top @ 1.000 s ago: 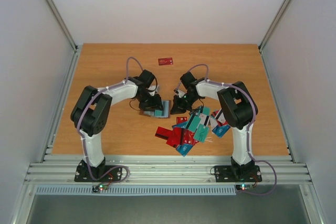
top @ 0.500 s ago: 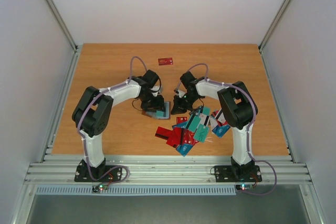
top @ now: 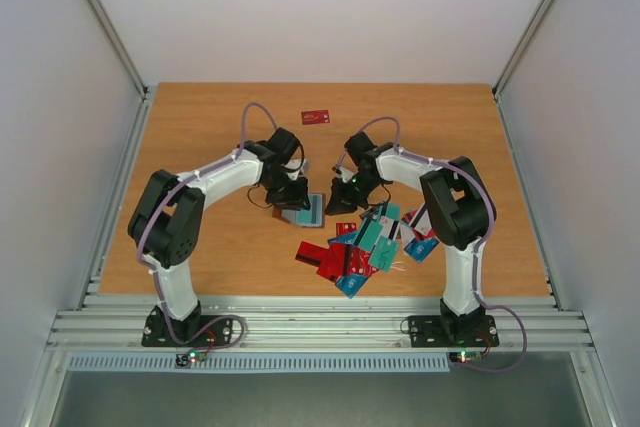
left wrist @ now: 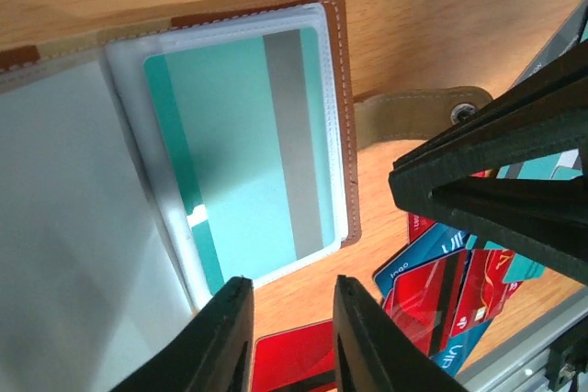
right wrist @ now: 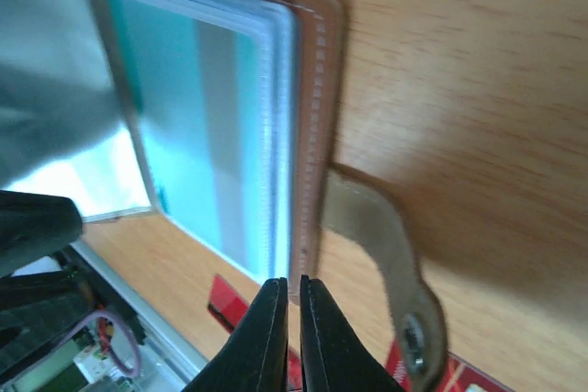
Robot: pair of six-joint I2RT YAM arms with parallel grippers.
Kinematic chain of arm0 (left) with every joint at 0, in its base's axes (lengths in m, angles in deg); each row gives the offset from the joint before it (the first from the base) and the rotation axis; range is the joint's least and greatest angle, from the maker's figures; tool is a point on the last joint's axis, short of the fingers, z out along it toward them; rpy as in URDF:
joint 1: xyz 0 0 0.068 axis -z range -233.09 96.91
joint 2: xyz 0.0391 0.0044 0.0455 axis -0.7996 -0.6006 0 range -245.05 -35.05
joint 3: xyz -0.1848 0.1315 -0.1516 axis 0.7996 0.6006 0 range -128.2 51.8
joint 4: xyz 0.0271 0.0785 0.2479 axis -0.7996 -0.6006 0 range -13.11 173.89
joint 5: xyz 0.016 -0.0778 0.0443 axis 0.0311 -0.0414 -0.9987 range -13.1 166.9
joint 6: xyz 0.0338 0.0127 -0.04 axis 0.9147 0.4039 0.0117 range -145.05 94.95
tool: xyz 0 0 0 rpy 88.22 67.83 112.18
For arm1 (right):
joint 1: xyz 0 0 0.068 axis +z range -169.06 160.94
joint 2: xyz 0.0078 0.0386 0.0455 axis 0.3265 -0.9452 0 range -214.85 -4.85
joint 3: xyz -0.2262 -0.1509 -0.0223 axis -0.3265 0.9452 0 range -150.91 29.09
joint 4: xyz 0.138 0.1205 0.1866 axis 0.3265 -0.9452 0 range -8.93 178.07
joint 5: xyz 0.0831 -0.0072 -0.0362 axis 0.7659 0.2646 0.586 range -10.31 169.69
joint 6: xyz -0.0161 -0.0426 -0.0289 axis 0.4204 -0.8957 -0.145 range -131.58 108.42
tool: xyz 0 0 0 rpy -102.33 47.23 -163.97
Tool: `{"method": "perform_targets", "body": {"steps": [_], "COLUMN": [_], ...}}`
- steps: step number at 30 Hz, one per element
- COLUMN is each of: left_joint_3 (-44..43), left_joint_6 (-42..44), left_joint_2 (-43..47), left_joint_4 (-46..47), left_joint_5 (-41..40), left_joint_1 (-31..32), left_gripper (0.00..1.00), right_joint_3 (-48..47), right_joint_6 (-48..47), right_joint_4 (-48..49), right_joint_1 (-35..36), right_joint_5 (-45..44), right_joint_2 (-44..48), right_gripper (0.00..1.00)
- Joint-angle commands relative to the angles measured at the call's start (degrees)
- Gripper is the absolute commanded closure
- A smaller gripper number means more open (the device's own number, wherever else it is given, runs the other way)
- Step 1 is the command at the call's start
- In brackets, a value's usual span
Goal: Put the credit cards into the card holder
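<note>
Two arms meet over the open card holder (top: 306, 209), which lies flat on the wooden surface (top: 200, 137) between them, just left of the heap of credit cards (top: 366, 243) near the front edge. A teal card (left wrist: 241, 149) with a grey stripe sits inside one of the holder's clear sleeves (left wrist: 64, 227), and another leaf of plastic is raised beside it. The right end effector (right wrist: 292, 328) is clenched, its tips at the stitched brown edge of the cover beside the loose strap (right wrist: 372, 227). It does not seem to pinch the leather, though I cannot tell whether it presses on it or only hovers above the holder. The left end effector (left wrist: 289, 337) hangs just beside the edge of the sleeved card, fingers parted and nothing between them, well placed to nudge that card home or turn to the heap for another. One dark red card (top: 316, 117) lies well apart at the far side, and most of the cards are not yet filed
</note>
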Motion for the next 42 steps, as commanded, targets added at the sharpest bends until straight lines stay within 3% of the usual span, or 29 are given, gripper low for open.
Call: {"method": "perform_targets", "body": {"steps": [1,16,36,42], "left_joint_3": [-2.3,-3.6,-1.7,0.3], "left_joint_6": [2.0,4.0,4.6,4.6], "left_joint_2": [-1.0,-5.4,-7.5,-7.9], "left_joint_4": [-0.8,-1.3,-0.5,0.8], "left_joint_5": [0.8,-2.9,-5.6,-6.3], "left_joint_1": [-0.4,-1.3,-1.5,-1.6], "left_gripper": [0.77,1.0,1.0,1.0], "right_joint_3": [-0.7,-1.5,-2.2,-1.9], "right_joint_6": [4.3,8.1,8.9,9.4], "right_joint_4": [3.5,6.5,7.1,7.4], "right_joint_1": [-0.2,-0.2,-0.2,-0.2], "right_joint_5": [4.4,6.2,6.9,6.5], "right_joint_2": [2.5,0.3,-0.5,-1.0], "right_gripper": [0.93,0.92,0.91,0.76]}}
